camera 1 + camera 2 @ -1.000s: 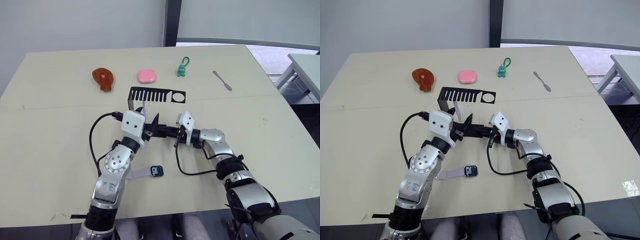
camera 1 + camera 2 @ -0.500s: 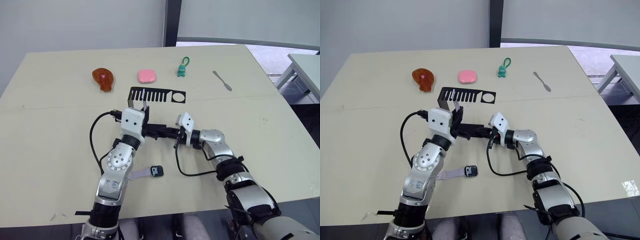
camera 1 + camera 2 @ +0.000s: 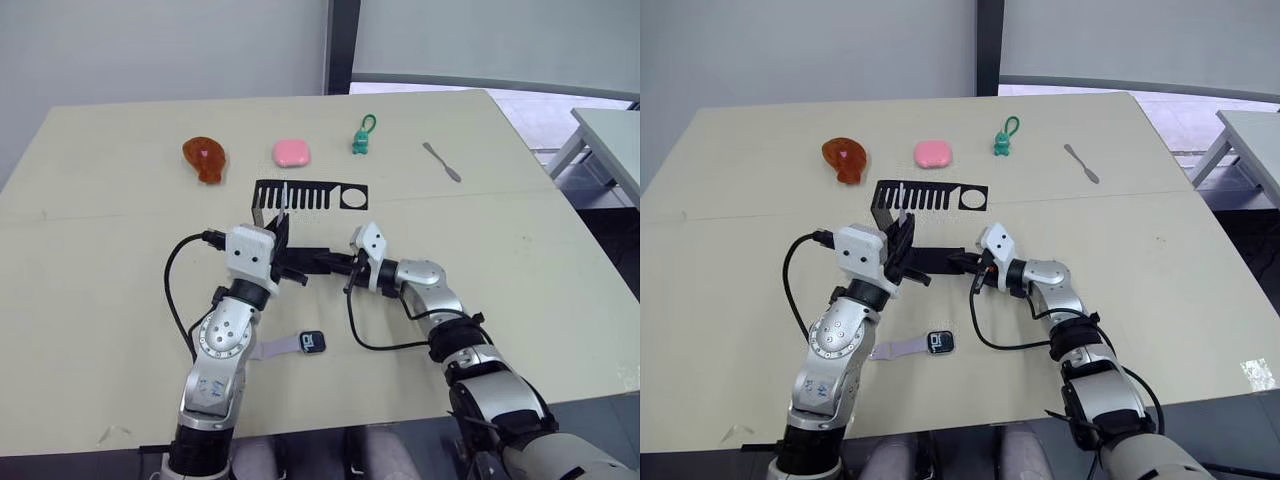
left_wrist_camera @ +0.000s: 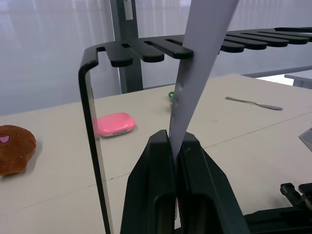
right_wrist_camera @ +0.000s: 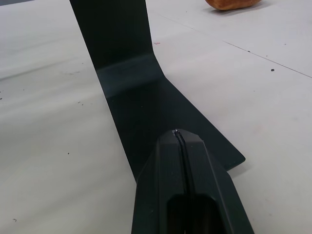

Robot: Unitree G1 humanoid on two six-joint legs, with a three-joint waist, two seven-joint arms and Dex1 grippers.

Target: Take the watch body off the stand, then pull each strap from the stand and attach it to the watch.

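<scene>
Behind left hand [image 3: 281,232], perhaps strap [image 4: 195,73]

Lab-like test room, plain beige table [image 3: 90,300], bare grey walls [image 3: 150,45], second table [image 3: 612,125] alongside

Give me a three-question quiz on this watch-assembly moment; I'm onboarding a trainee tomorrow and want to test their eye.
1. True or false: the left gripper is shut on the strap hanging from the stand.
2. Where does the watch body lie? A) on the stand B) on the table, one strap attached C) in the right gripper
3. What does the right gripper press on?

Key: 1. True. 2. B. 3. The stand's flat base, fingers shut.
</scene>
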